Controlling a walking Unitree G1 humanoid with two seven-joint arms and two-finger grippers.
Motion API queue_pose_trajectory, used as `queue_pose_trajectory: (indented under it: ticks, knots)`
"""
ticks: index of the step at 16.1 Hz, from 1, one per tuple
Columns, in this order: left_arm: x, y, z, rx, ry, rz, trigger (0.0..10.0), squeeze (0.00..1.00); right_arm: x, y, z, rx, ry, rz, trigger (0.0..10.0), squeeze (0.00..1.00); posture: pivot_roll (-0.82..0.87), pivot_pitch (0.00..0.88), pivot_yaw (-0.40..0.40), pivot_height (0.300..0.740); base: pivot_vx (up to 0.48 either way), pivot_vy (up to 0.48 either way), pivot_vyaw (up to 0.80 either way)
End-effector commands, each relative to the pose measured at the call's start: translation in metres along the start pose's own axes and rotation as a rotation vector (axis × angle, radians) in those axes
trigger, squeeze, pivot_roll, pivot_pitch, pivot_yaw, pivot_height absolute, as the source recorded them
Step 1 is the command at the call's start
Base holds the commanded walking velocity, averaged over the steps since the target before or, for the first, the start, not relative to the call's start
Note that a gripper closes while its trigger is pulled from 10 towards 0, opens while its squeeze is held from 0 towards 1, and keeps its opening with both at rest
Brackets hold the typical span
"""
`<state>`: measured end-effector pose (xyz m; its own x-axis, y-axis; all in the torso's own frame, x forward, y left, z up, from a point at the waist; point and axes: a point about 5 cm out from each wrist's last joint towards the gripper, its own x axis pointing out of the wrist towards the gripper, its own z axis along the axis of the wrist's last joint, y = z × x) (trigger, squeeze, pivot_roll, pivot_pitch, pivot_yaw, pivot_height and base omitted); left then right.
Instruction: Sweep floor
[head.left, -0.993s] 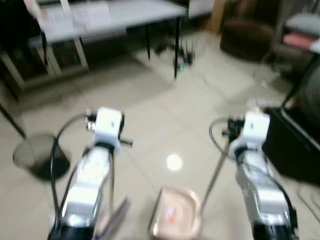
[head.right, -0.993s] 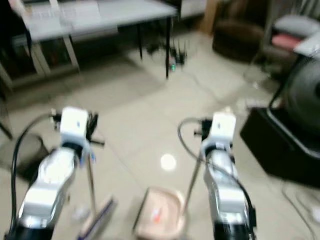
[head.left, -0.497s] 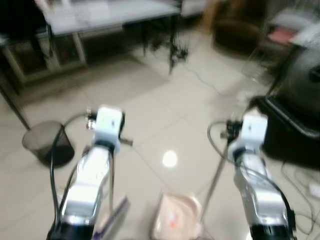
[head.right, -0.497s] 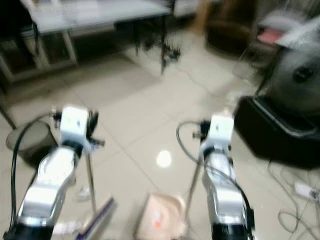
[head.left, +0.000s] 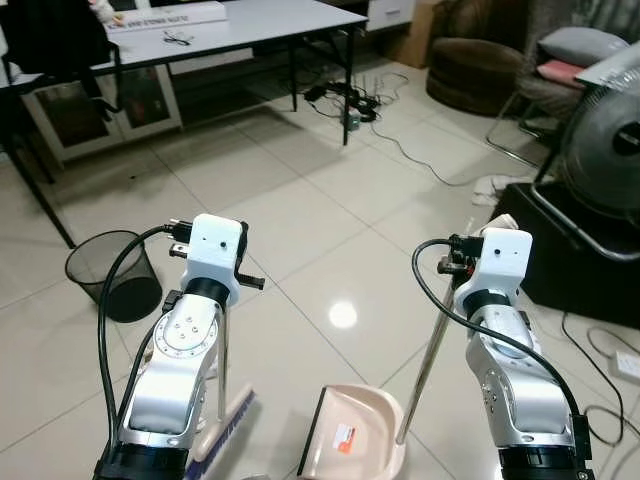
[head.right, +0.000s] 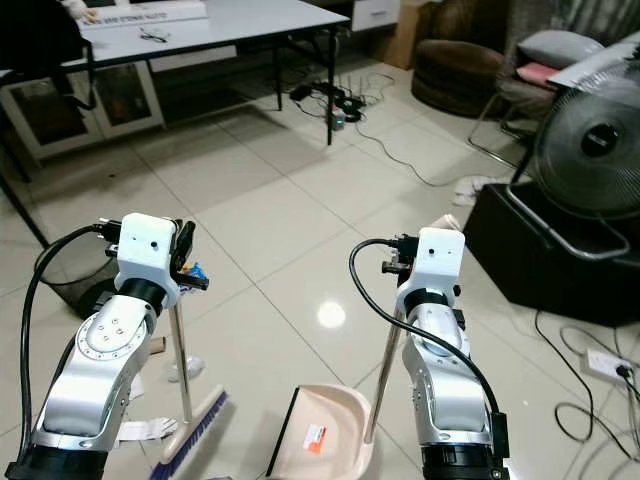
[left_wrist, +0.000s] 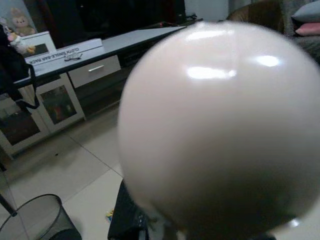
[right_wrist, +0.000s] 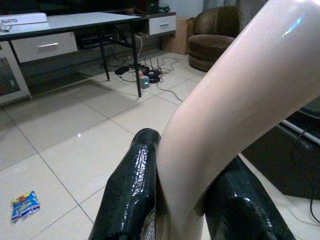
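A broom stands upright on the tiles at my left, with a silver pole and a purple brush head. My left gripper is shut on the top of the pole; in the left wrist view the handle's pale round knob looms over one black finger. At the right my right gripper is shut on the dustpan's pale handle. The pinkish dustpan rests on the floor between my arms. A blue snack wrapper and white paper scraps lie near the broom.
A black mesh wastebasket stands at the left. A grey table is at the back with cables beneath it. A fan on a black box, a brown armchair and floor cords crowd the right.
The whole picture has shifted and gone from blurred to sharp, so the camera moved. Both grippers keep the same hold on the broom and the dustpan handle.
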<state>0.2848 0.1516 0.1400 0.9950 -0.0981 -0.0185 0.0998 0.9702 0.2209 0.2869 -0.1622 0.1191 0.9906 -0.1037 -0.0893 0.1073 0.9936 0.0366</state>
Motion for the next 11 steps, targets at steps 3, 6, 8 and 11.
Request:
queue_pose_trajectory:
  ticks: [3,6,8,11]
  knots:
    - [0.0020,0.0031,0.0101,0.014,-0.042,0.012,10.0,0.00,0.0032,0.0013,0.0136,0.017,-0.060,0.012,10.0,0.00,-0.04,0.000,0.004,0.740,0.000,0.191,0.00]
    - [0.0030,0.0045,0.0098,0.023,-0.035,0.011,10.0,0.00,0.0035,0.0022,0.0138,0.021,-0.061,0.014,10.0,0.00,-0.04,0.000,0.007,0.740,0.000,0.320,0.00]
    - [0.0032,0.0050,0.0096,0.025,-0.034,0.011,10.0,0.00,0.0035,0.0024,0.0143,0.022,-0.063,0.014,10.0,0.00,-0.04,0.000,0.007,0.740,0.000,0.345,0.00]
    - [0.0034,0.0058,0.0099,0.027,-0.035,0.015,10.0,0.00,0.0037,0.0024,0.0156,0.027,-0.069,0.014,10.0,0.00,-0.03,0.000,0.007,0.740,0.000,0.351,0.00]
